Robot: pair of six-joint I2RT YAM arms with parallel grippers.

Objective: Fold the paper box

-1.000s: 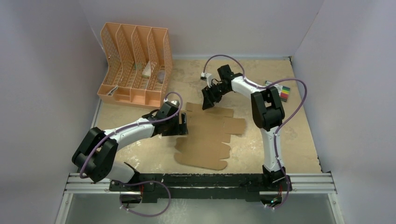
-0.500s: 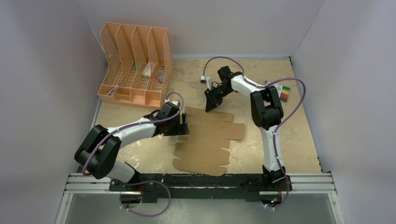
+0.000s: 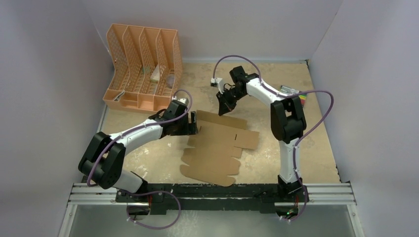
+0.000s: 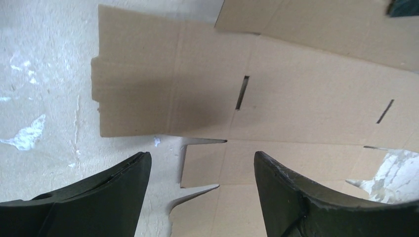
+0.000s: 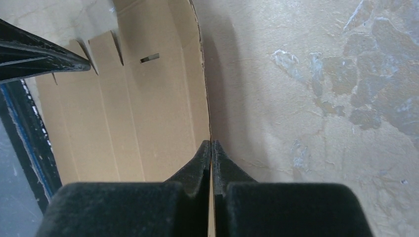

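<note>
Paper box (image 3: 217, 148) still mid-table.

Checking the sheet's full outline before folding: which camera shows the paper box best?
Top external: almost the whole paper box shows, flaps included. Left wrist shows only slots and a few flaps; right wrist shows one edge pinched in the right gripper.

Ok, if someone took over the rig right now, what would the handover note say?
Grippers: right gripper has its fingers shut on the far edge of the paper box; left gripper hangs open over the sheet's left side, holding nothing.
Box: a die-cut sheet spread mid-table, right of and nearer than the orange organizer.
Done: far edge pinched; nothing looks folded into shape.
Left: all the folding and closing.
</note>
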